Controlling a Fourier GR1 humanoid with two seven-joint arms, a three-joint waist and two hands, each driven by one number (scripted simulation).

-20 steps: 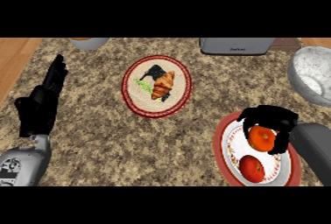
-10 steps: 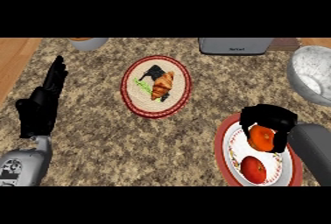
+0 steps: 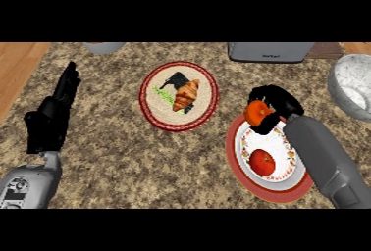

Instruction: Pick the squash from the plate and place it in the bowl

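Right hand (image 3: 274, 104): fingers (image 3: 267, 124) curled round the squash (image 3: 255, 112), thumb side above it, dark digits wrapping top and lower right. Orange body shows between them, mostly on the left side.

Change over the last second: the hand has come up and away from the plate's middle, carrying the squash with it. Earlier it sat low over the white centre; now it hangs over the upper left rim of the plate (image 3: 235, 147), partly over bare worktop (image 3: 130, 162). Reads as the pick being done and the lift under way. The carry remains.

A red tomato-like fruit (image 3: 262, 163) is left lying in the plate, below the hand and apart from it.

Bowl (image 3: 353, 87): grey speckled, at the right edge, up and to the right of the hand, well apart. The next move looks like a swing rightward over its rim.

Further out: second plate (image 3: 156, 115) with croissant (image 3: 187, 95) and greens, left of the hand, not touched. Left hand (image 3: 51, 117) rests open at the left side, fingers up. Grey appliance (image 3: 272, 51) at the far edge.
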